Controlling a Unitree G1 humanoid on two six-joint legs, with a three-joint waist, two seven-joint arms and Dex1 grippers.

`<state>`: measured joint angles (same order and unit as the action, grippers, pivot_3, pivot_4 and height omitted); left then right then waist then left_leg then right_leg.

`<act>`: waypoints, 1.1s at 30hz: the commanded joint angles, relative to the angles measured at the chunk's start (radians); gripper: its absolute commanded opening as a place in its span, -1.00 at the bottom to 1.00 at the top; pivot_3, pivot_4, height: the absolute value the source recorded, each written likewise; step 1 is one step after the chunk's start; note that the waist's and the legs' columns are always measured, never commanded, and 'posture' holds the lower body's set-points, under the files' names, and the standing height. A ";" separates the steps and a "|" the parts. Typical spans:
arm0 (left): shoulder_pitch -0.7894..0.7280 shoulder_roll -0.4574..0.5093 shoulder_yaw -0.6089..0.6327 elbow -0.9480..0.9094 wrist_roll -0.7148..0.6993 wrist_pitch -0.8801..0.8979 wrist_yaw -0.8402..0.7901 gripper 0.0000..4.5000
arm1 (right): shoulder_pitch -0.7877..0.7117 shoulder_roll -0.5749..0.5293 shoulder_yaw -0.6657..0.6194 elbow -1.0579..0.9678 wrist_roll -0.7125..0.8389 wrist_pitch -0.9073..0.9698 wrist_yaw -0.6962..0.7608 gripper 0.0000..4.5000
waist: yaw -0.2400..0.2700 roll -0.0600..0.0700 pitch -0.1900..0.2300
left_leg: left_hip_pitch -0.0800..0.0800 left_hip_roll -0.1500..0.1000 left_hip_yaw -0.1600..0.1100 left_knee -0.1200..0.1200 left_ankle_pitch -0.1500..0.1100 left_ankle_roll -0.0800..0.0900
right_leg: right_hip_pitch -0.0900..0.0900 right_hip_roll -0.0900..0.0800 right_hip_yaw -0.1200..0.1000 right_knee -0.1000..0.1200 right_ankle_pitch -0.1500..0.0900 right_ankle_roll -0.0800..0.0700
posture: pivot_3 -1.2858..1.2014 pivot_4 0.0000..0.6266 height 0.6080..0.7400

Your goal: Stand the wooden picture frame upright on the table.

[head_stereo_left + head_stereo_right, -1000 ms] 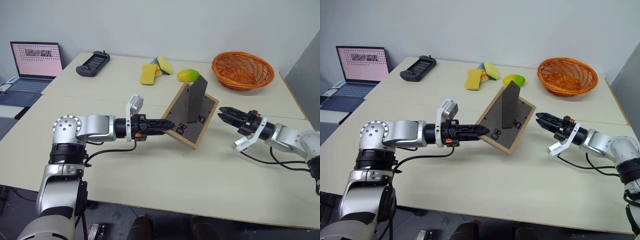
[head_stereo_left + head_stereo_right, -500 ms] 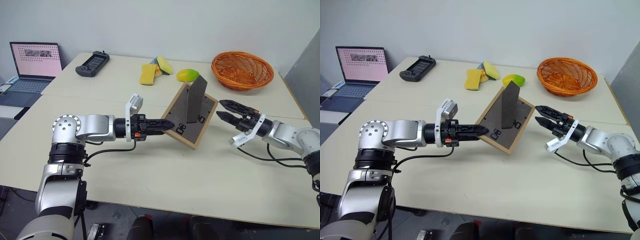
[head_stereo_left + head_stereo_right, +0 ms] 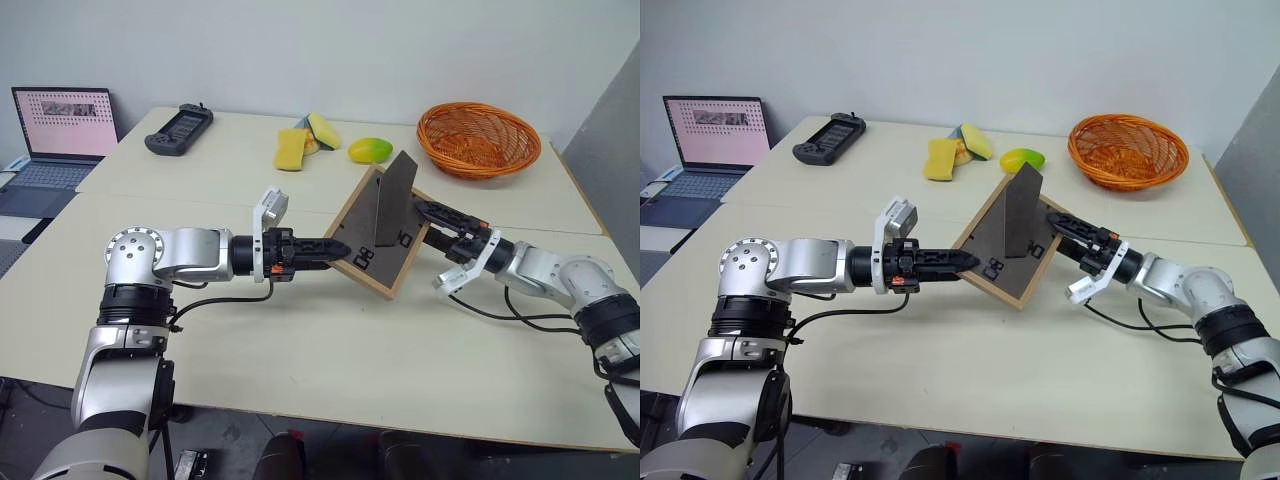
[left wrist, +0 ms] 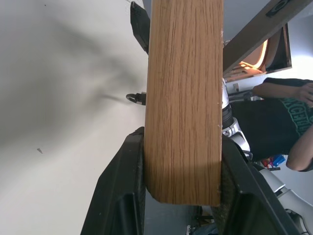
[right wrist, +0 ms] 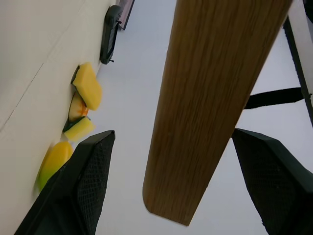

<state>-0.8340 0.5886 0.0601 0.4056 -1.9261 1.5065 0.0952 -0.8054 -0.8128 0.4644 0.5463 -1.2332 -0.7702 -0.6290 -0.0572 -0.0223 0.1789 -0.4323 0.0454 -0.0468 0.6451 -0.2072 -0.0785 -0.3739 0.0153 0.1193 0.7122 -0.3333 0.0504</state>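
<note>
Left hand [image 3: 335,251] is clenched on the frame [image 3: 385,236] at its left edge, wood pinched flat between both fingers [image 4: 122,196]. Frame is held tilted over mid worktop [image 3: 300,350], dark back toward the camera, stand [image 3: 392,200] folded out; whether its lower corner touches the surface cannot be told. Right hand [image 3: 432,218] is spread wide, straddling the right edge without gripping. Frame is judged light, rigid, smooth-edged, probably glazed and fragile; best taken on opposite wooden edges, clear of stand and clips.

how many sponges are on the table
2, clustered at the far side beside the mango: a yellow sponge and a green-yellow one leaning behind it, with a round orange-yellow fruit partly hidden between them.
</note>
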 commanded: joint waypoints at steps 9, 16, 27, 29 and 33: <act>-0.024 -0.008 0.023 -0.018 -0.046 -0.015 -0.016 -0.41 | -0.047 0.003 0.005 0.008 0.040 -0.011 0.004 0.57 | 0.000 0.000 0.000 | 0.000 0.000 0.000 0.000 0.000 0.000 | 0.000 0.000 0.000 0.000 0.000 0.000 | 0.03 -0.52 1.00; -0.027 -0.010 0.025 -0.011 -0.046 -0.017 -0.014 -0.41 | -0.043 0.001 0.006 0.006 0.044 -0.011 0.000 -0.18 | 0.000 0.000 0.000 | 0.000 0.000 0.000 0.000 0.000 0.000 | 0.000 0.000 0.000 0.000 0.000 0.000 | 0.03 -0.52 1.00; -0.029 -0.006 0.025 0.002 -0.046 -0.019 -0.007 -0.41 | -0.033 -0.015 0.013 -0.011 0.062 0.004 -0.008 -0.38 | -0.001 0.000 0.000 | 0.000 0.000 -0.001 0.000 0.000 0.000 | 0.000 0.000 0.000 0.000 0.000 0.000 | 0.03 -0.52 1.00; -0.027 -0.009 0.025 -0.002 -0.046 -0.021 -0.004 -0.41 | -0.034 -0.016 0.014 -0.011 0.061 0.004 -0.007 -0.38 | -0.001 0.000 0.000 | 0.000 0.000 -0.001 0.000 0.000 0.000 | 0.000 0.000 0.000 0.000 0.000 0.000 | 0.03 -0.52 1.00; -0.016 -0.013 0.026 -0.032 -0.046 -0.040 0.015 -0.41 | -0.037 -0.014 0.017 -0.009 0.061 0.004 -0.003 -0.38 | -0.001 0.000 0.000 | 0.000 0.000 -0.001 0.000 0.000 0.000 | 0.000 0.000 0.000 0.000 0.000 0.000 | 0.03 -0.52 1.00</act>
<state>-0.8338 0.5745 0.0662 0.4278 -1.9616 1.4947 0.0895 -0.8293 -0.8108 0.4733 0.5632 -1.1625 -0.7767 -0.6480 -0.0577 -0.0223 0.1789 -0.4323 0.0452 -0.0474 0.6452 -0.2068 -0.0783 -0.3738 0.0152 0.1189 0.7127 -0.3333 0.0504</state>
